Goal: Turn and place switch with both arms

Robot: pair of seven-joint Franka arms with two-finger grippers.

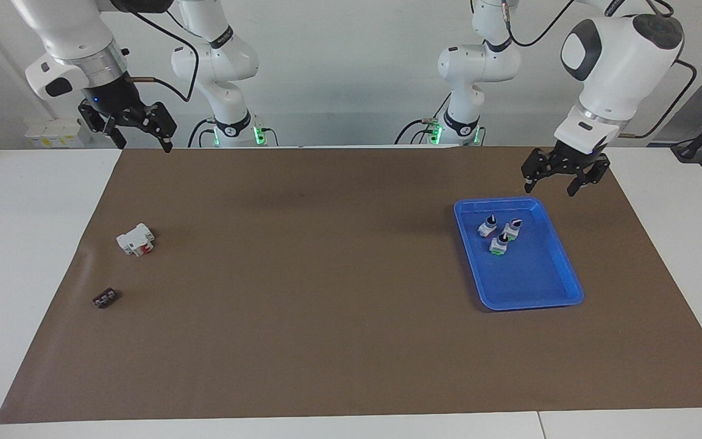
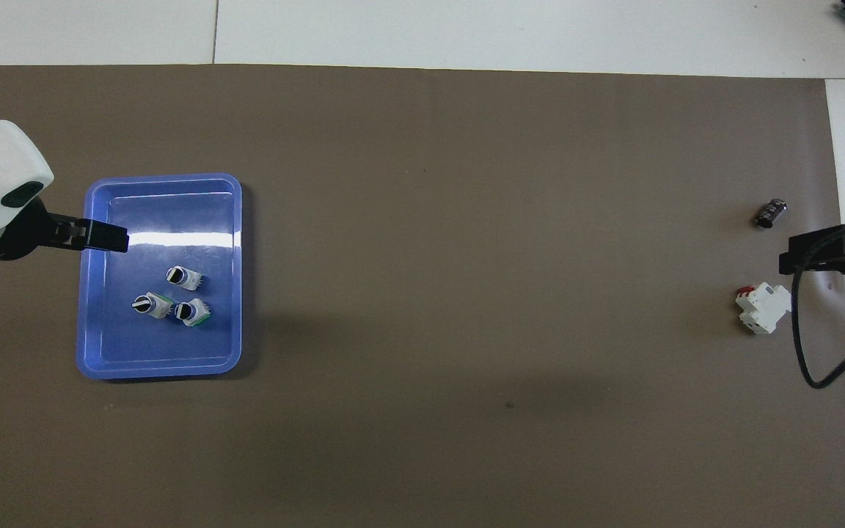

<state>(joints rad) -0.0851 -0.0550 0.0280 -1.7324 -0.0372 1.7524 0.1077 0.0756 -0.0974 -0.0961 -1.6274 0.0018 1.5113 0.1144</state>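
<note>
Three switches stand in the blue tray [image 1: 531, 303] [image 2: 166, 345], knobs up. The switch [image 1: 498, 245] [image 2: 184, 276] farthest from the robots has a green end. The other two [image 1: 487, 227] [image 1: 512, 228] sit close beside it. My left gripper [image 1: 549, 188] [image 2: 111, 236] hangs open and empty, well above the tray's edge at the left arm's end, touching nothing. My right gripper [image 1: 144, 143] [image 2: 796, 253] is open and empty, raised over the mat's edge at the right arm's end.
A white block with a red part [image 1: 136, 239] [image 2: 763, 308] lies on the brown mat near the right arm's end. A small black component [image 1: 105, 298] [image 2: 770, 213] lies farther from the robots than that block.
</note>
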